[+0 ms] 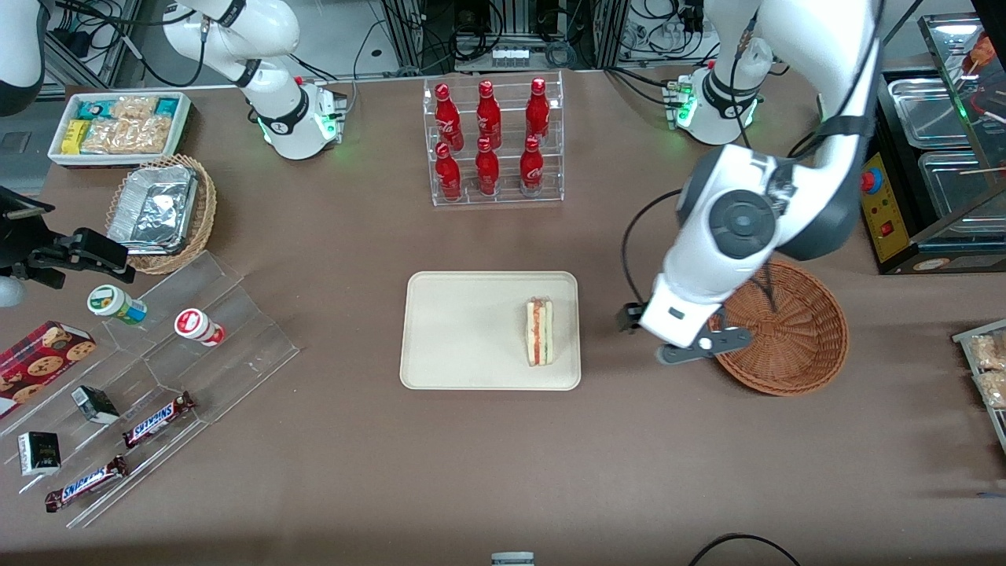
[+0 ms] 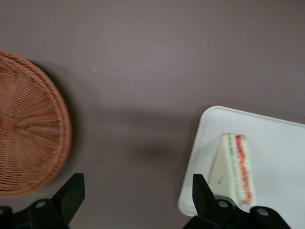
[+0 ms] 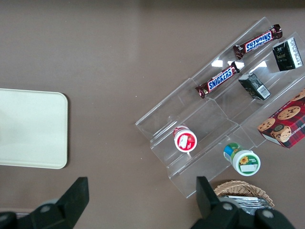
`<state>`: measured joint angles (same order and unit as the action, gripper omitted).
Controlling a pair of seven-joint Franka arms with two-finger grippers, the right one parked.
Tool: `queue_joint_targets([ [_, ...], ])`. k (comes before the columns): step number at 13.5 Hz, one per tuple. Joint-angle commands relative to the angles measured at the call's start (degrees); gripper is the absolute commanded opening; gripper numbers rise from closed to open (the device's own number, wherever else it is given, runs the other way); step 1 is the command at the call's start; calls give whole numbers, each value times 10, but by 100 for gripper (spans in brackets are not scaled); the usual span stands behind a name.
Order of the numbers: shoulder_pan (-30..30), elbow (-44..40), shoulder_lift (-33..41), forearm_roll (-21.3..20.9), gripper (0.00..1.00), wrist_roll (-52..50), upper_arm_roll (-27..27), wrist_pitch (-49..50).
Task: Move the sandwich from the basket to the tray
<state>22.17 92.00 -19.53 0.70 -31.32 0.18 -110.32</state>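
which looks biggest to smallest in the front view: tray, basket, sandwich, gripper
1. tray
2. basket, part hidden by the arm
3. sandwich and the open gripper between tray and basket: unsure which is bigger

Spread over the brown table (image 1: 330, 236): cream tray (image 1: 464, 330) at centre, bottle rack (image 1: 507, 198) at its 12 o'clock, wicker basket (image 1: 794, 330) at 3 (gripper (image 2: 136, 183) hovering between, fingers apart), acrylic stand (image 1: 236, 291) at 9.
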Motion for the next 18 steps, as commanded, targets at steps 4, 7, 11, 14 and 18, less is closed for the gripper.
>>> queue_joint_targets([
  [4, -114, 41, 86, 4, 100, 171, -6, 79],
  [7, -156, 38, 117, 1, 100, 221, -6, 112],
  [11, -167, 37, 184, -2, 100, 226, -5, 160],
  [14, -204, 35, 222, 7, 100, 235, -13, 172],
  [18, -231, 17, 237, 4, 100, 273, -25, 220],
])
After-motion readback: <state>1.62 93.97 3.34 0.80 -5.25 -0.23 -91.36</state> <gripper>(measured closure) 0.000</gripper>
